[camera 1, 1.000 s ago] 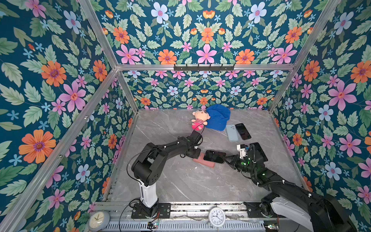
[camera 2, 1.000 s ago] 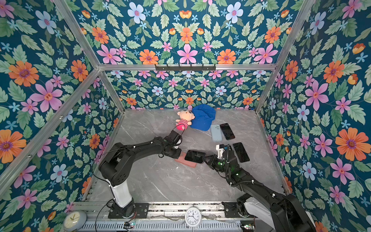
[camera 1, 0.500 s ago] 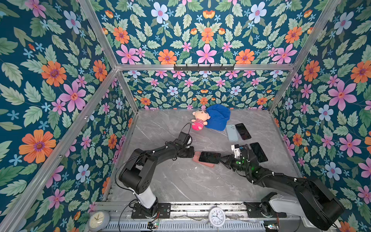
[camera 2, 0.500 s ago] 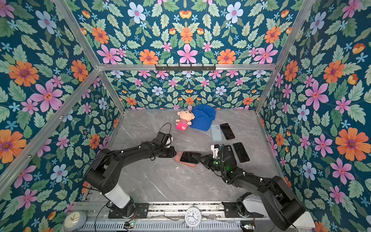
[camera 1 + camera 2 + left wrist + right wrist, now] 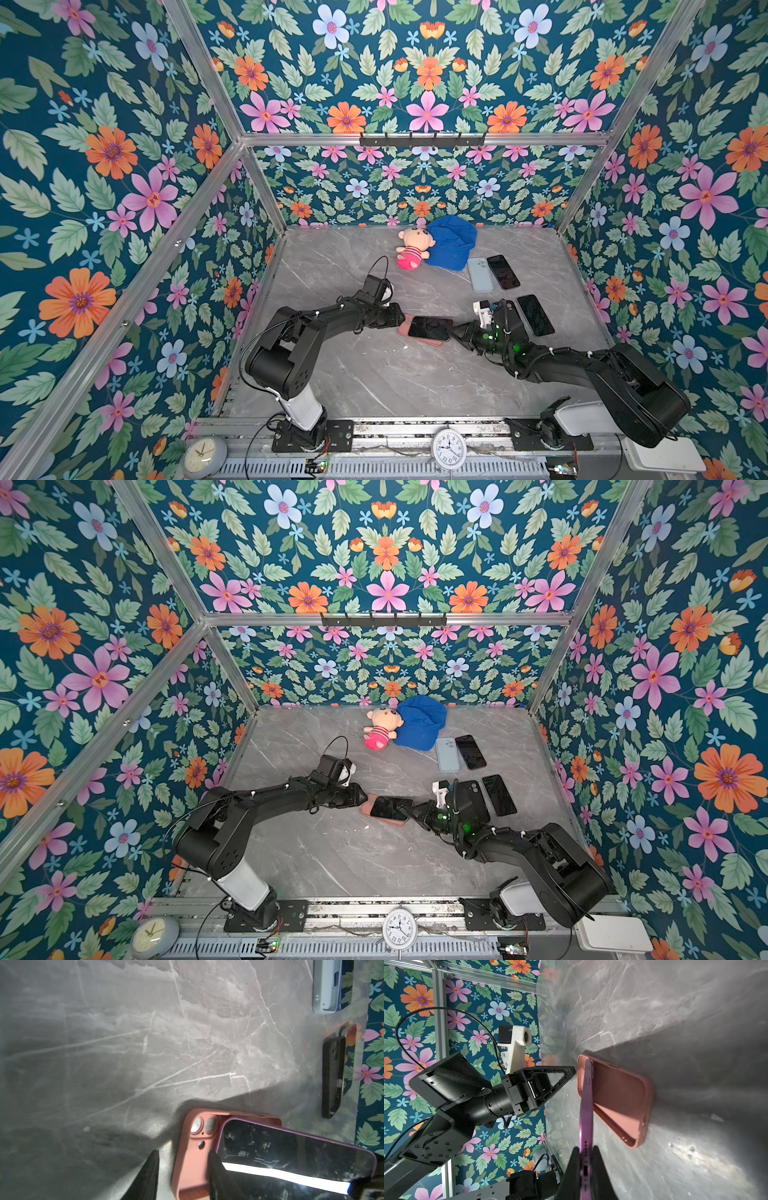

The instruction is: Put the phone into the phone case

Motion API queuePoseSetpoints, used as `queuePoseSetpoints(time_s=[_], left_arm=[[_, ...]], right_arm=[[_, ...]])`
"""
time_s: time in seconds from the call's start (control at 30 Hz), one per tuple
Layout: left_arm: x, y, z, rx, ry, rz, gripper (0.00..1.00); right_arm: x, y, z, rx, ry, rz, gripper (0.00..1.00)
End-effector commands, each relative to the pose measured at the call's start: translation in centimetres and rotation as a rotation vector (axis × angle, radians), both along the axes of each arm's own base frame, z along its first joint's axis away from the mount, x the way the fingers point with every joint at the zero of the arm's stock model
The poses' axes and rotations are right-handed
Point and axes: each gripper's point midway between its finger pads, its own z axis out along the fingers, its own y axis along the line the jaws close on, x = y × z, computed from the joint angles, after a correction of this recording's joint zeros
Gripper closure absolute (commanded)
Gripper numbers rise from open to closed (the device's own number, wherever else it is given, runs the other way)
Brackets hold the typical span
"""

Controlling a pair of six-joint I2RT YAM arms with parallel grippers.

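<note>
The phone [image 5: 586,1105], a stiff slab with a purple metal rim and a glossy dark glass face, hangs tilted over the phone case [image 5: 618,1101]. Its far end rests in the case's camera end and the held end is lifted clear. The right hand [image 5: 585,1153] pinches it flat across front and back at the port end, jaws narrow on it. Glass and polished metal are slick, so the hold looks best kept square near that end edge, with any pressing on the face rather than the rim. The case is matte salmon-pink and rubbery, with rounded corners, a raised lip and a camera cut-out. It is light and will likely slide on the smooth grey marbled surface [image 5: 374,374], or flex at the lip, unless braced. The left hand [image 5: 183,1152] stands partly parted astride the case's camera end, gripping nothing; whether a finger touches it I cannot tell
</note>
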Motion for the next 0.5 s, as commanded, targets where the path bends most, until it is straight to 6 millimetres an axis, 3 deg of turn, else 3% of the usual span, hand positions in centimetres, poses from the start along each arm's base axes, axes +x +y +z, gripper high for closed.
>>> queuePoseSetpoints(time_s=[0.0,0.2,0.47], left_arm=[[0.2,-0.5,0.3,-0.035,-0.008,-0.004,0.58],[0.0,-0.8,0.2,-0.057,0.001,-0.007,0.58],[0.0,-1.0,0.4,-0.067,0.002,-0.013,0.58]], right_arm=[[0.5,0.5,1.1,0.039,-0.034,0.007,1.00],[0.3,0.6,-0.3,0.018,0.013,0.018,0.99],[0.2,0.9,-1.8,-0.014,0.083,0.034,0.86]])
